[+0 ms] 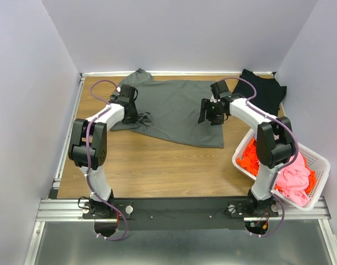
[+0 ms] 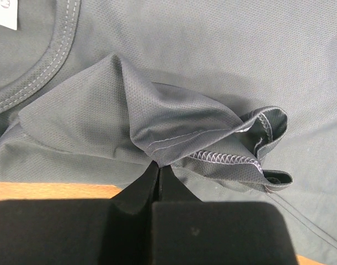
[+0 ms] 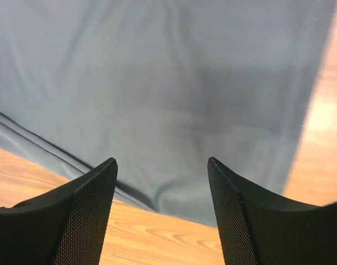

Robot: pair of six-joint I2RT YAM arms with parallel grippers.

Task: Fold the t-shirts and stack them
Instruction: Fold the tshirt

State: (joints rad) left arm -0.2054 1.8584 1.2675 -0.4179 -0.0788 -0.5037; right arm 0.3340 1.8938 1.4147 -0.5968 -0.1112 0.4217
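Pale walls (image 1: 185, 33) enclose 3 sides of a wooden tabletop (image 1: 157, 165), seen from above with 2 robot arms mounted at its near edge. A dark grey t-shirt (image 1: 179, 110) lies spread across the far half of the tabletop, its collar toward the left and its hem toward the right. The left end effector (image 1: 134, 115) sits low at the shirt's near left edge. In the left wrist view its fingers (image 2: 140, 190) are clenched together on a bunched fold of sleeve with a stitched hem, raised into a small peak just beside the collar (image 2: 52, 55). The right end effector (image 1: 208, 117) hovers over the shirt's right portion. In the right wrist view its 2 mesh-faced fingers (image 3: 91, 210) stand wide apart and released, with smooth grey cloth and the shirt's near edge between them. A black t-shirt (image 1: 265, 91) lies in the far right corner. A white slatted basket (image 1: 317, 160) sits at the right edge, holding an orange t-shirt (image 1: 248, 157) and a pink t-shirt (image 1: 295, 179), both crumpled.
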